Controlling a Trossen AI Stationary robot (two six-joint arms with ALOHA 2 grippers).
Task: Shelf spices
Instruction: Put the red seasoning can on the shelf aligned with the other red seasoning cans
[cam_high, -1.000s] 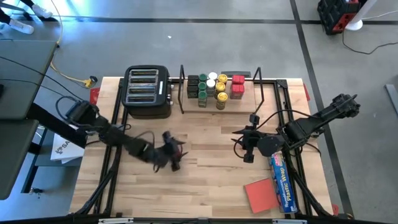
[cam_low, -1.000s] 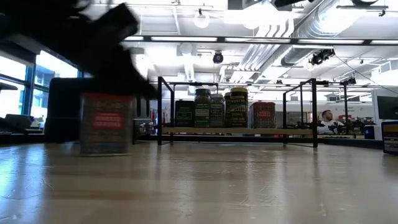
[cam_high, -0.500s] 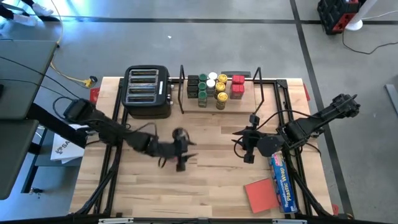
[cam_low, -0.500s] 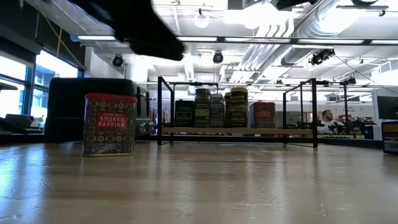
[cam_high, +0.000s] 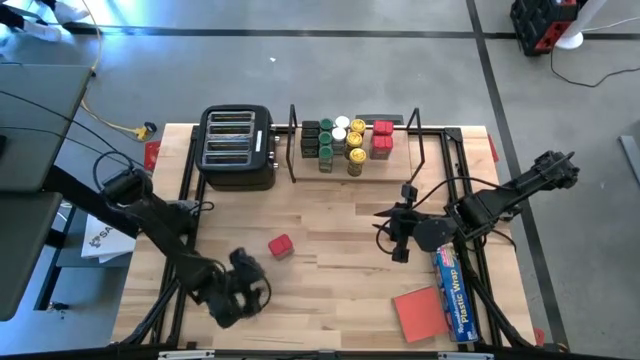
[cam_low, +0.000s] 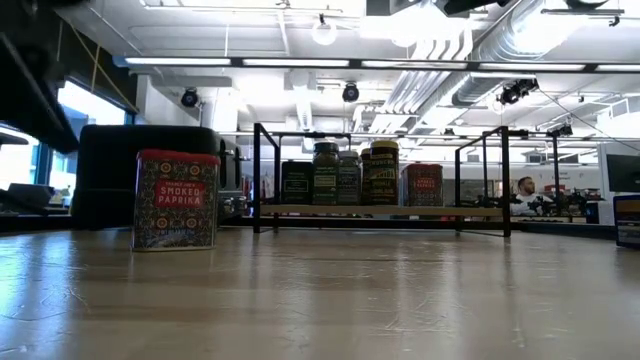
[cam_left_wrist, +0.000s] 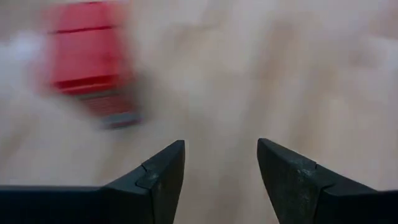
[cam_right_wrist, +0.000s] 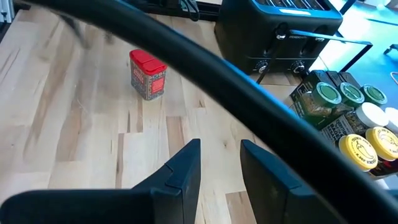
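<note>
From above, a red paprika tin (cam_high: 280, 246) stands alone on the table (cam_high: 340, 290), well short of the shelf (cam_high: 355, 150) and its spices (cam_high: 345, 140), the empty, parted left gripper (cam_high: 240, 295) nearer the front edge and the right gripper (cam_high: 400, 235) waiting mid-table, fingers parted. At table height the tin (cam_low: 176, 200) stands upright. The left wrist view shows it off to one side of the parted fingers (cam_left_wrist: 166, 171), so a misaligned approach could likely topple it.

You are running two dark, near-black arms built of slim jointed links. Thin black cables loop loosely off both of them, and one thick black cable arcs across the right wrist view. The left gripper (cam_left_wrist: 221, 165) has matte black wedge-shaped fingers (cam_left_wrist: 163, 177) with slightly worn edges; the right gripper (cam_right_wrist: 219, 168) has the same blunt, tapered black pair.
</note>
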